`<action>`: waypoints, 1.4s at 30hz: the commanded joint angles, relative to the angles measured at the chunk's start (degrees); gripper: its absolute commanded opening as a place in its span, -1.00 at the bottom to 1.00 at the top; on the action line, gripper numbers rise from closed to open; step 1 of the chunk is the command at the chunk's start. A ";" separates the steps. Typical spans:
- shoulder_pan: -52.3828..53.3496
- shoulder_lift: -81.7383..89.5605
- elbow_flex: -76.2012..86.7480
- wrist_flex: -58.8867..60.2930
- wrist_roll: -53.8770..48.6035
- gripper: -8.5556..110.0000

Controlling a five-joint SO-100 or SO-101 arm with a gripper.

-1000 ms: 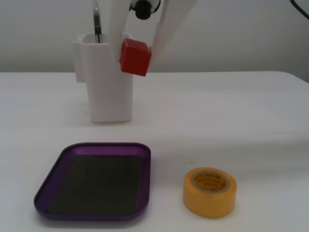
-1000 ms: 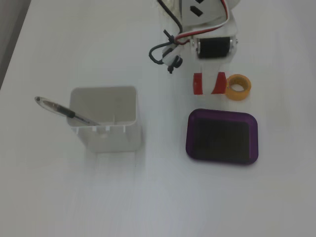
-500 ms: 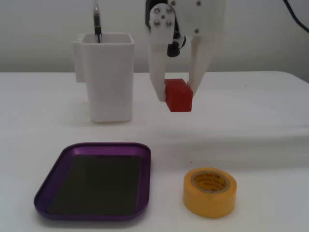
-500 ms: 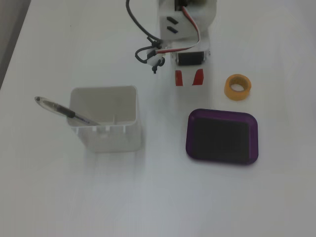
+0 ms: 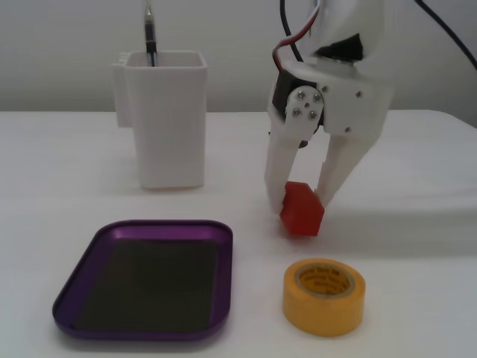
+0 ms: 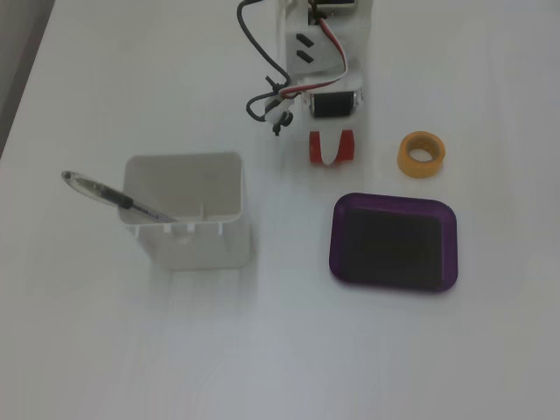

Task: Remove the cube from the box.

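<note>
Red cube (image 5: 301, 210) sits clamped between the closed end effector (image 5: 300, 200) fingers, outside the box (image 5: 223, 257).

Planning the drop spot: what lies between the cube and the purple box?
Only bare white table. In both fixed views the cube, held in the hand, sits apart from the empty box.

In this top view the gripper (image 6: 331, 153) comes down from 12 o'clock, and the red cube (image 6: 315, 147) shows on both sides of its white finger. The purple box (image 6: 393, 206) lies at 5 o'clock from it, apart. The tape (image 6: 421, 154) is at 3 o'clock. A white container (image 6: 188, 249) with a pen (image 6: 114, 197) stands at 8 o'clock.
</note>
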 commanded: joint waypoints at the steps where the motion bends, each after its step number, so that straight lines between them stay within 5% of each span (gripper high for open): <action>1: 0.26 3.78 -0.18 -3.34 -0.26 -0.86; 14: 0.18 4.66 -0.09 -2.55 -0.26 -0.51; 19: 0.18 7.38 -2.90 6.94 0.09 -0.48; 28: 0.26 37.62 -1.85 12.22 -2.02 -0.48; 42: 9.40 85.25 41.40 9.67 -0.88 -0.48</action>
